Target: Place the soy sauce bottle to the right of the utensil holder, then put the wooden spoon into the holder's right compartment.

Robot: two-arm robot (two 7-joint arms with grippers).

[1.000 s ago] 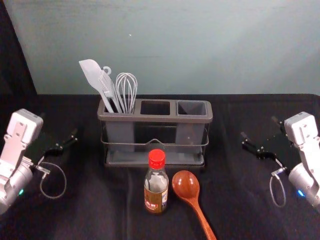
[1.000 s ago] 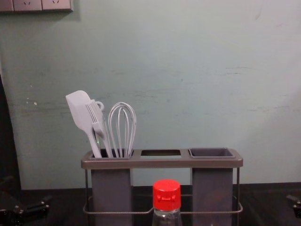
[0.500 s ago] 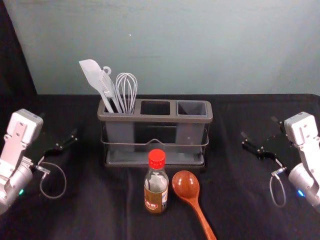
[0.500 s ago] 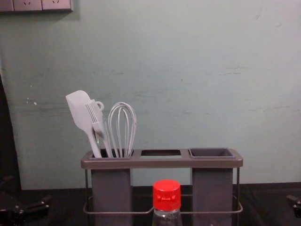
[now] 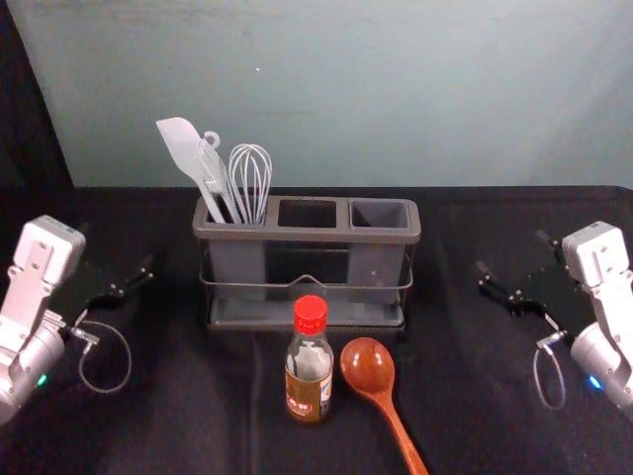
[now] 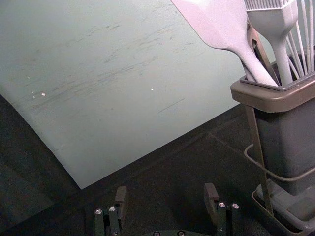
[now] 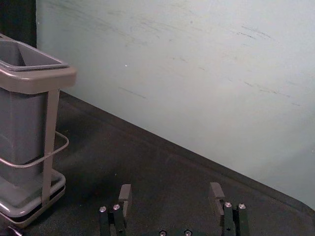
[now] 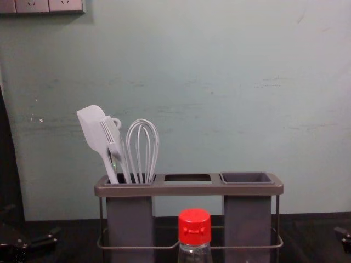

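In the head view the soy sauce bottle, red-capped, stands upright before the utensil holder. The wooden spoon lies just right of it, bowl toward the holder. The holder's right compartment is empty; white utensils stand in the left one. Left of the holder is my left gripper, and right of it my right gripper. Fingers of the left gripper and of the right gripper stand wide apart with nothing between them in the wrist views.
A black cloth covers the table. Behind it rises a plain greenish wall, with a socket panel high on the left in the chest view. A cable loop hangs by each arm.
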